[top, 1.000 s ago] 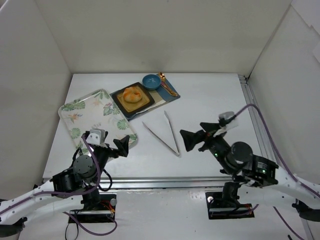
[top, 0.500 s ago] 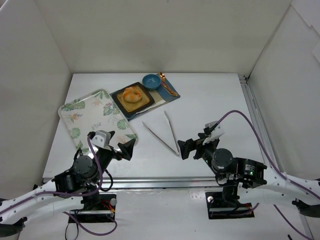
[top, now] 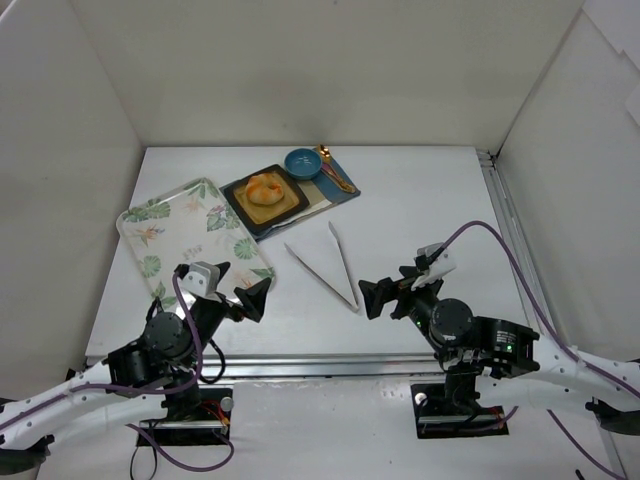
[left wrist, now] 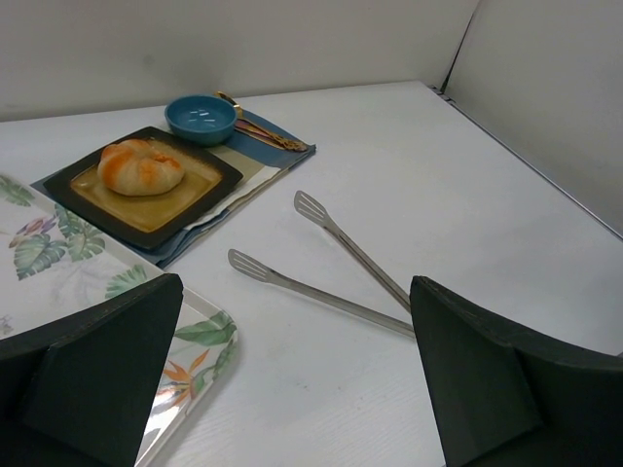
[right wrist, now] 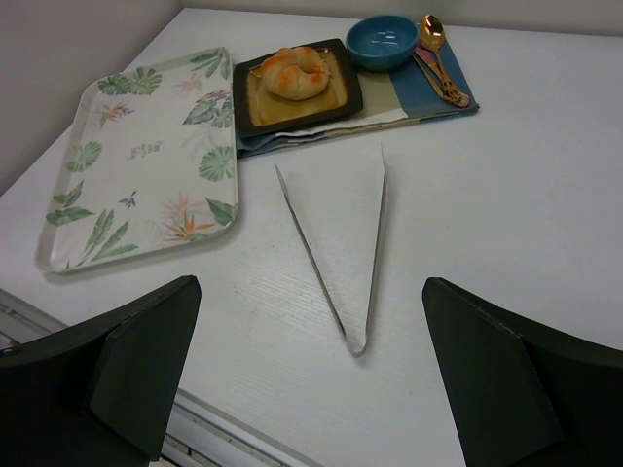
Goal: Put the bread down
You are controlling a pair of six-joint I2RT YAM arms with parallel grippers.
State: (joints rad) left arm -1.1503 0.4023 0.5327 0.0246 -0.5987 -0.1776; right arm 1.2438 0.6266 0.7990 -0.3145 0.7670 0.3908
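Note:
The bread [top: 264,188], a small golden-orange bun, lies on a square dark plate [top: 285,207] with a tan centre at the back of the table. It also shows in the left wrist view [left wrist: 141,167] and the right wrist view [right wrist: 296,71]. My left gripper [top: 240,296] is open and empty, low near the front left, far from the bread. My right gripper [top: 385,294] is open and empty near the front, just right of the hinge end of the metal tongs [top: 335,268].
A leaf-patterned tray [top: 190,237] lies at the left. A blue bowl [top: 302,162] and a gold spoon [top: 334,168] sit on a blue cloth [top: 340,190] behind the plate. The tongs [right wrist: 341,263] lie open between the grippers. White walls enclose the table.
The right arm has drawn back toward the near edge and lowered over the second; since half a second ago it barely moved. The left gripper shifted slightly right. The bread has not moved.

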